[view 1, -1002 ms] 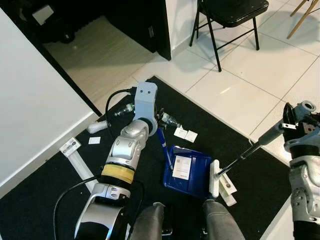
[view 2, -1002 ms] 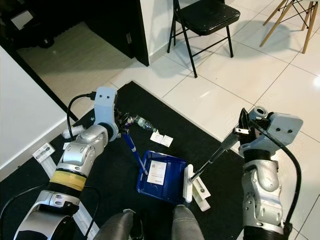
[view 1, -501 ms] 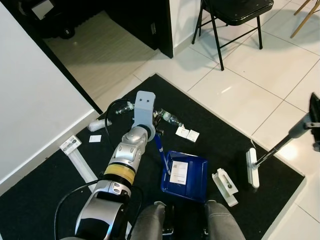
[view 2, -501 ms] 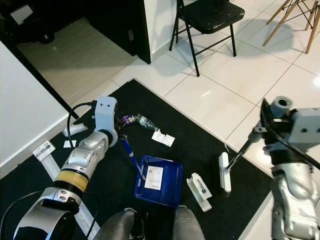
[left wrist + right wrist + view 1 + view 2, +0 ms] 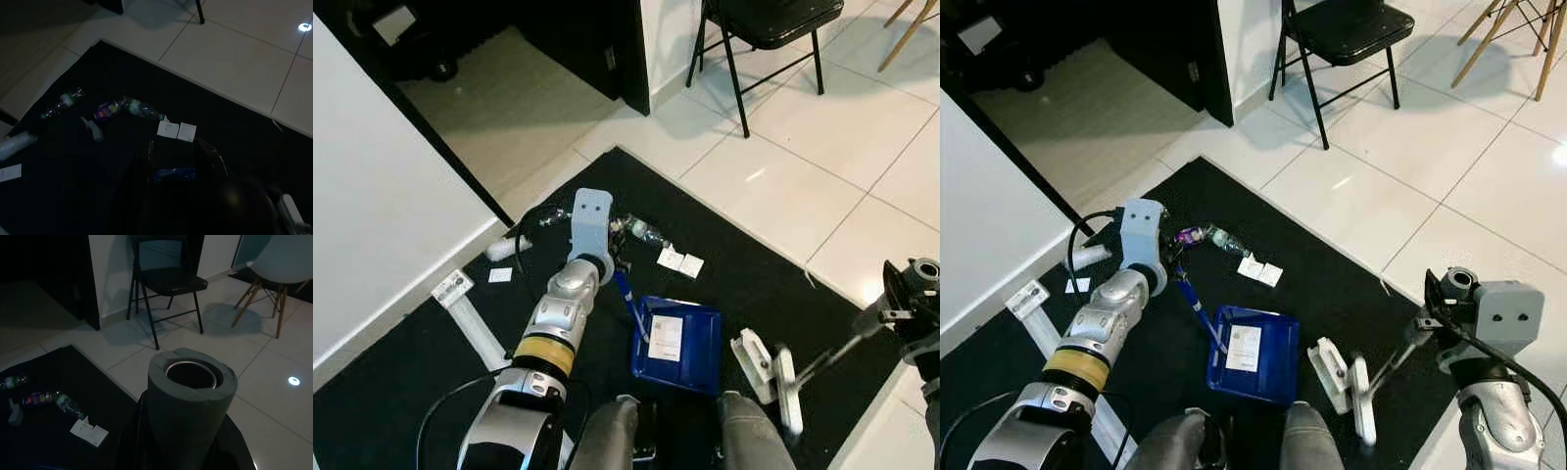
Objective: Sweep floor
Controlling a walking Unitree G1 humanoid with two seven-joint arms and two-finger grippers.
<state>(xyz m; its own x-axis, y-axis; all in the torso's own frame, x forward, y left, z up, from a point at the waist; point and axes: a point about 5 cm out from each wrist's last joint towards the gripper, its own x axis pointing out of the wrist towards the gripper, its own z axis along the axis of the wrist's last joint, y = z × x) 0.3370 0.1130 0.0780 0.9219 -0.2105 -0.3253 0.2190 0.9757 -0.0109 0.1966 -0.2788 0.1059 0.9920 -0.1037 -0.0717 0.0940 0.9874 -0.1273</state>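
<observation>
My left gripper [image 5: 618, 270] is shut on the blue handle [image 5: 173, 174] of a blue dustpan [image 5: 690, 354] that lies on the black mat [image 5: 744, 274] with a white paper [image 5: 666, 336] in it. At the mat's right edge my right gripper [image 5: 1427, 323] is shut on the grey foam grip [image 5: 188, 401] of a broom. Its white head [image 5: 785, 388] rests on the mat just right of a white box [image 5: 750, 360], close to it. Plastic bottles [image 5: 1217, 238] and white cards [image 5: 1260, 271] lie beyond the dustpan.
A black folding chair [image 5: 1342, 29] stands on the tiles at the back, wooden chair legs [image 5: 1518, 34] beside it. A white wall [image 5: 372, 196] runs along the left, with a white strip [image 5: 470, 315] at its foot. My own legs [image 5: 617, 436] show below.
The broom head left the dustpan's right side, swung out toward the tiles, then came back in beside the white box. My right arm has dropped lower. The dustpan has stayed put.
</observation>
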